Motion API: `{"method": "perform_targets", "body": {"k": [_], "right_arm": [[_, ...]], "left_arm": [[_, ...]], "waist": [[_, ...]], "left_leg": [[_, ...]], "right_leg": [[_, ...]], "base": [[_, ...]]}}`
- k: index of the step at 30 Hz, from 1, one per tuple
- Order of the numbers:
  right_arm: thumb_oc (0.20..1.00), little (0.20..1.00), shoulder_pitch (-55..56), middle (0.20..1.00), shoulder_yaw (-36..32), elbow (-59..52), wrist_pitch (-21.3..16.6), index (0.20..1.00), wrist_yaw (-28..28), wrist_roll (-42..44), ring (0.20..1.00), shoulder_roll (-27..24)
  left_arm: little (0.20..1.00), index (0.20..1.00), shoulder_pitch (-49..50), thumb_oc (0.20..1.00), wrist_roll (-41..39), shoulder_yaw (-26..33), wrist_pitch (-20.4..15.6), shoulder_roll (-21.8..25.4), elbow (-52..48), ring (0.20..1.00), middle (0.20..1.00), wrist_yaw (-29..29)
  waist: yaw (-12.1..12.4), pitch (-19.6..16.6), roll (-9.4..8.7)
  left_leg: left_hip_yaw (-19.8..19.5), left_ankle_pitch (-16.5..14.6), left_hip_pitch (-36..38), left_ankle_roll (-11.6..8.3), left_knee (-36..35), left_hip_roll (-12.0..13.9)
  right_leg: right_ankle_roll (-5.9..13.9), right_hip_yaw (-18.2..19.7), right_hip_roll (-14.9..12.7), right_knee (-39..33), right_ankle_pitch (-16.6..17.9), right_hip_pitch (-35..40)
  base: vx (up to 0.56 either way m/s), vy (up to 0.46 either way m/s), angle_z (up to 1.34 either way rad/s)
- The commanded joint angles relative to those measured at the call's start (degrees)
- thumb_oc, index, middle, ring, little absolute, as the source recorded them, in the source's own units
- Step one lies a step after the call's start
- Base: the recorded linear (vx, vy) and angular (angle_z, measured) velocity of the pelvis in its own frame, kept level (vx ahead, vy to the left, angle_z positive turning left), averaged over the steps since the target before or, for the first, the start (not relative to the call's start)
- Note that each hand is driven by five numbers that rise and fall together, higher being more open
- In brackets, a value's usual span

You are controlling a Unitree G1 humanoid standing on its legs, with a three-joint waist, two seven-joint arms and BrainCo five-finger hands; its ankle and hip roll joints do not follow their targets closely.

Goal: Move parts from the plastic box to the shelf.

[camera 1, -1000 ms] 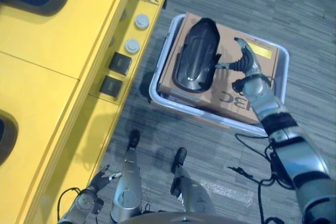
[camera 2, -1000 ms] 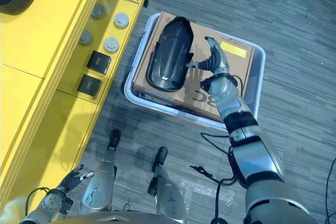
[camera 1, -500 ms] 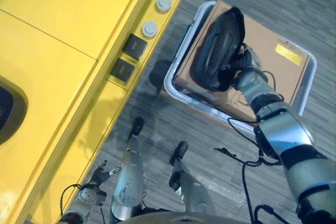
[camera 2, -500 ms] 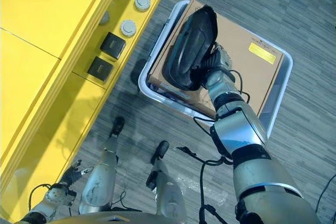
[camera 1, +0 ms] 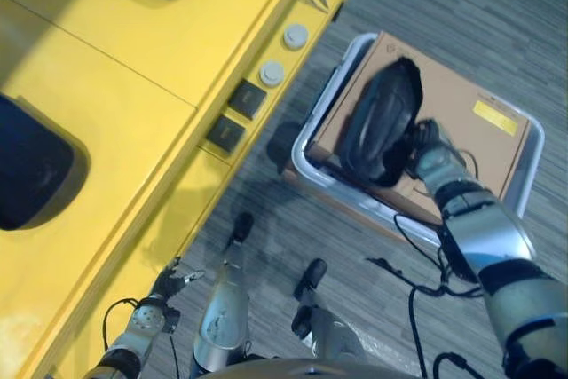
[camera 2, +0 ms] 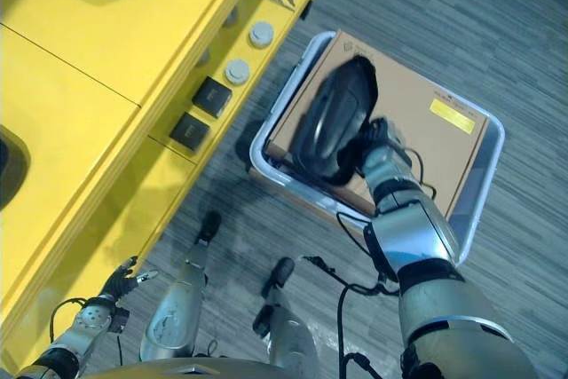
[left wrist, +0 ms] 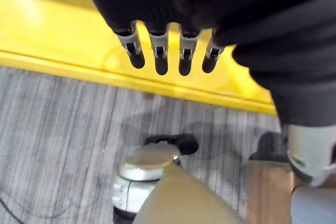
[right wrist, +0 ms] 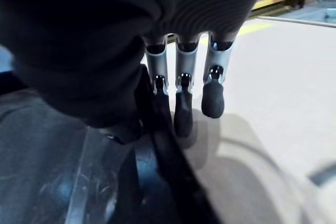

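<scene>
On the grey floor, the plastic box [camera 1: 531, 166] holds a cardboard carton [camera 1: 461, 122]; the right hand [camera 2: 377, 144] grips the black moulded part [camera 2: 333, 122], its thumb hidden, while the left hand [camera 1: 169, 283] hangs relaxed.

The plastic box [camera 2: 479, 193] sits on the floor just beside the yellow shelf [camera 1: 133, 68]; only a narrow strip of floor [camera 2: 240, 184] separates them. A cardboard carton [camera 2: 426, 130] fills nearly all of the box, leaving thin gaps along its walls. On the carton, a black part [camera 2: 333, 126] stands tilted at the end nearer the shelf, with the right hand [camera 2: 377, 144] against it. The shelf's lower ledge beside the box carries four round caps [camera 1: 282, 55] and two dark blocks [camera 1: 235, 117]. Dark parts [camera 1: 31, 161] occupy patches of the shelf top, with bare yellow between them.
</scene>
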Motion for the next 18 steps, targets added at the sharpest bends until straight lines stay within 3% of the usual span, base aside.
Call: {"method": "perform_targets", "body": {"k": [1,7,10,14,17,18], "right_arm": [[0.200,0.200,5.3,0.200,1.2,2.1,0.0,0.200,1.0,2.2,0.200,-3.4],[0.200,0.200,8.2,0.200,-1.9,1.0,-0.4,0.200,0.3,2.6,0.200,-10.7],[0.200,0.200,8.8,0.200,-0.4,-5.0,-1.4,0.200,-0.1,-0.5,0.200,-14.5],[0.200,0.200,8.2,0.200,1.8,-19.1,-2.2,0.200,-1.4,-7.5,0.200,-18.8],[0.200,0.200,9.6,0.200,1.3,-26.4,-2.0,0.200,-2.4,-10.7,0.200,-20.2],[0.200,0.200,10.7,0.200,1.3,-34.0,-2.0,0.200,-1.5,-14.3,0.200,-22.0]], "left_arm": [[1.000,1.000,1.4,1.000,1.1,-1.0,-0.9,1.6,-1.3,1.000,1.000,-0.8],[1.000,1.000,3.4,1.000,0.1,0.6,-1.4,4.0,-9.3,1.000,1.000,-1.6],[1.000,1.000,4.8,1.000,0.1,1.3,-1.8,6.6,-17.4,1.000,1.000,-3.1],[1.000,1.000,3.8,1.000,5.0,-0.1,-1.2,9.9,-26.0,1.000,1.000,-4.9],[1.000,1.000,2.9,1.000,4.5,-0.5,-0.7,10.5,-30.2,1.000,1.000,-6.5],[1.000,1.000,1.9,1.000,2.2,-0.3,-0.2,10.2,-32.8,1.000,1.000,-7.8]], "waist": [[-0.2,-0.3,-0.35],[-0.6,-2.9,1.20],[-1.6,-5.5,1.94],[-3.6,-8.3,1.82],[-4.7,-9.8,1.82],[-5.9,-11.3,1.64]], "left_leg": [[2.3,-8.1,4.6,1.00,-0.5,0.5],[2.0,-8.4,7.2,1.29,-0.5,0.0],[2.7,-8.9,10.2,1.36,-0.5,-0.1],[4.1,-10.2,13.5,1.27,-0.5,0.4],[4.5,-10.5,15.1,1.58,-0.5,0.3],[5.0,-11.4,17.1,1.67,-0.5,0.5]], "right_leg": [[2.72,0.1,-2.0,-0.3,-6.0,1.0],[2.87,-0.6,-2.8,-0.3,-6.7,4.1],[2.87,-0.4,-3.1,-0.3,-7.3,7.0],[2.70,0.2,-3.1,-0.3,-8.3,10.0],[2.50,0.4,-3.2,-0.3,-8.5,11.5],[2.35,0.9,-3.0,-0.3,-9.1,13.0]], "base": [[0.03,-0.015,0.03],[0.02,-0.026,0.01],[0.00,-0.008,-0.03],[-0.01,-0.014,-0.09],[0.01,-0.005,-0.14],[0.06,0.017,-0.16]]}}
